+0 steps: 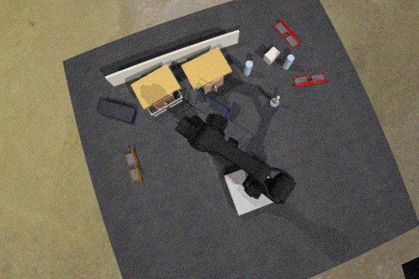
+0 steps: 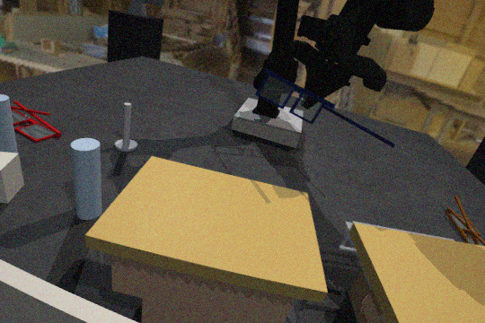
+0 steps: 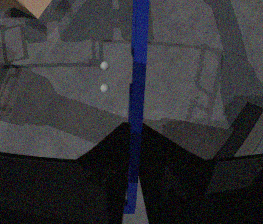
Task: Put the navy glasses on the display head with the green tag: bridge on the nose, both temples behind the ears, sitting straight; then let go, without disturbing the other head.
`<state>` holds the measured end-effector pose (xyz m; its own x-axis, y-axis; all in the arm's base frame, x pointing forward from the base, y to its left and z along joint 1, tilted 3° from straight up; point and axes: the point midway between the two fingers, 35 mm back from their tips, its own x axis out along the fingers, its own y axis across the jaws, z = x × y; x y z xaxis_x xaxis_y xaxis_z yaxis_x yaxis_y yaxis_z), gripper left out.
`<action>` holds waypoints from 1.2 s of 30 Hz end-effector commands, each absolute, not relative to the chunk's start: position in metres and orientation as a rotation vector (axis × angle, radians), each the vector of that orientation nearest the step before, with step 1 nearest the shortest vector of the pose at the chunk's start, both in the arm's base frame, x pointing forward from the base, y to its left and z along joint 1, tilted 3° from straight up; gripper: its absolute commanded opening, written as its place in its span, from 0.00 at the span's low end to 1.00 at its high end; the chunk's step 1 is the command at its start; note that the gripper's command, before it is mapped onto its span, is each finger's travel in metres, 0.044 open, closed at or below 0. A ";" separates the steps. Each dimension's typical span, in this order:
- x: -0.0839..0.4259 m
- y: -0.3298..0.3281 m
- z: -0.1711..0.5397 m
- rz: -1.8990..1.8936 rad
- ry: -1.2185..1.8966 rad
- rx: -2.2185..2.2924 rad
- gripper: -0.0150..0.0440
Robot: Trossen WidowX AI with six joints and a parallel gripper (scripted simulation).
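Observation:
My gripper [image 2: 310,101] [image 3: 131,131] is shut on the navy glasses [image 1: 228,111] [image 2: 359,125] [image 3: 140,40], holding them in the air in front of the heads. In the exterior view the glasses hang tilted, lens side toward the arm's base, one temple sloping down to the right. In the top view the arm hides part of them. A bare-faced display head [image 1: 214,85] under a yellow top stands apart from them. The other head [image 1: 164,102], also under a yellow top, has white-grey glasses [image 1: 167,108] at its face. I cannot see a green tag in any view.
A long white wall [image 1: 172,57] stands behind the heads. Pale blue cylinders [image 1: 248,68] [image 1: 289,62] [image 2: 87,178], a white block [image 1: 271,55] and a peg stand [image 1: 275,101] [image 2: 127,125] are beside them. Red glasses [image 1: 310,83], orange glasses [image 1: 136,166] and a dark case [image 1: 117,111] lie farther out.

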<state>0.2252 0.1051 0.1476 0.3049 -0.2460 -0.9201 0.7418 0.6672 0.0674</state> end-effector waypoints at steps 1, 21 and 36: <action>0.220 0.116 0.153 -0.732 0.985 0.631 0.25; 0.193 0.163 0.175 -0.748 0.671 1.069 0.25; 0.163 0.196 0.195 -0.666 0.512 1.475 0.25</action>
